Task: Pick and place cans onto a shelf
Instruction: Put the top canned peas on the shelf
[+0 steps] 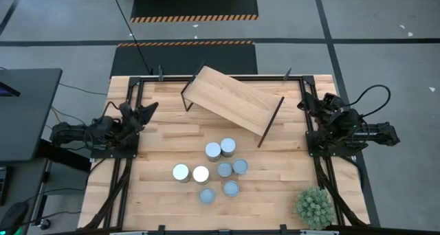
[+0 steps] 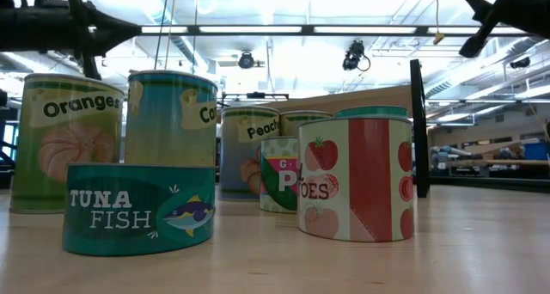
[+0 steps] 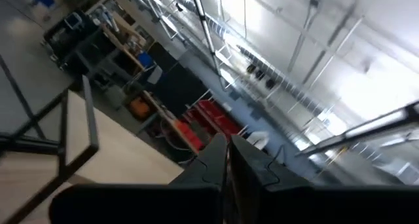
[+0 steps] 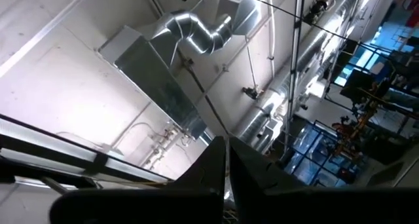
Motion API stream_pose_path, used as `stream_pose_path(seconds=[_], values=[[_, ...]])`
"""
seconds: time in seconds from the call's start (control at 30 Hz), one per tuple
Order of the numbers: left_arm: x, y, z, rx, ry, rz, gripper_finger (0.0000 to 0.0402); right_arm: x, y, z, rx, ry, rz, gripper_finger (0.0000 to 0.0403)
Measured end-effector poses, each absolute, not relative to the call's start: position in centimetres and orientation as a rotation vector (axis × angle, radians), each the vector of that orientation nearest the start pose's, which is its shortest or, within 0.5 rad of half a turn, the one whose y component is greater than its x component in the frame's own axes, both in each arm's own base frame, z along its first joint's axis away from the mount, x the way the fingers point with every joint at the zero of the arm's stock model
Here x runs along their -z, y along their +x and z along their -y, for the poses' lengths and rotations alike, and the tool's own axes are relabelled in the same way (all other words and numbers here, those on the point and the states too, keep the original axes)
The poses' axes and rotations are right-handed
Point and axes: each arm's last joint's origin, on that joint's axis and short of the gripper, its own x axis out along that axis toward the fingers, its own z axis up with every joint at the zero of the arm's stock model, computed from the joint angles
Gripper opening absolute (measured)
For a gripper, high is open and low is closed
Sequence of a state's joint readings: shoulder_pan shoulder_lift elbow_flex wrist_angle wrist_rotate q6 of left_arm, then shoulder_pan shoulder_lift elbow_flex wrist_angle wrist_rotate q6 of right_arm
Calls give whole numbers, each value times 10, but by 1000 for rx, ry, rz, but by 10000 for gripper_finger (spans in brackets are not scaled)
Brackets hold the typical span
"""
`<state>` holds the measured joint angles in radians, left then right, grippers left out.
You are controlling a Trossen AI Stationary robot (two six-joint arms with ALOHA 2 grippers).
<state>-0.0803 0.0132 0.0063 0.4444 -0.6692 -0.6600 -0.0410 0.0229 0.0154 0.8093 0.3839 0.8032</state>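
Observation:
Several round cans (image 1: pixel 218 169) stand upright in a loose cluster on the plank table, toward its near edge; the low view shows their printed labels, with a flat tuna can (image 2: pixel 137 208) and a tomato can (image 2: pixel 356 178) nearest. The shelf (image 1: pixel 232 99), a light wooden board on thin dark legs, stands askew at the table's far middle. My left gripper (image 1: pixel 149 110) is at the table's left edge, shut and holding nothing (image 3: pixel 227 168). My right gripper (image 1: pixel 304 105) is at the right edge, also shut and holding nothing (image 4: pixel 227 160). Both point upward, away from the cans.
A spiky green potted plant (image 1: pixel 315 206) stands at the table's near right corner. A dark desk (image 1: pixel 27 111) sits beyond the left edge. Bare planks lie between each arm and the can cluster, and between the cans and the shelf.

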Motion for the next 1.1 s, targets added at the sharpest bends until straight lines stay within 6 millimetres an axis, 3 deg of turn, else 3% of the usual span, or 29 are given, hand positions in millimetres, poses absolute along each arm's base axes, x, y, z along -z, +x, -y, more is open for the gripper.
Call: stream_pose_path(seconds=[0.23, 0.4, 0.57, 0.67, 0.87, 1.1], values=[[-208, 82, -11, -394, -852, 654, 25, -267, 69, 13, 56, 804, 899, 25], [-218, 78, -9, -213, -901, 727, 25, -279, 86, 12, 63, 781, 743, 25], [-243, 71, -6, -127, -748, 744, 25, -287, 109, 11, 62, 768, 597, 25], [-254, 70, -6, -161, -655, 728, 29, -292, 121, 10, 40, 751, 543, 25], [-269, 77, -7, -246, -616, 632, 77, -303, 143, 10, 18, 737, 444, 25], [-278, 87, -4, -176, -586, 542, 162, -320, 170, 8, 4, 703, 255, 25]])
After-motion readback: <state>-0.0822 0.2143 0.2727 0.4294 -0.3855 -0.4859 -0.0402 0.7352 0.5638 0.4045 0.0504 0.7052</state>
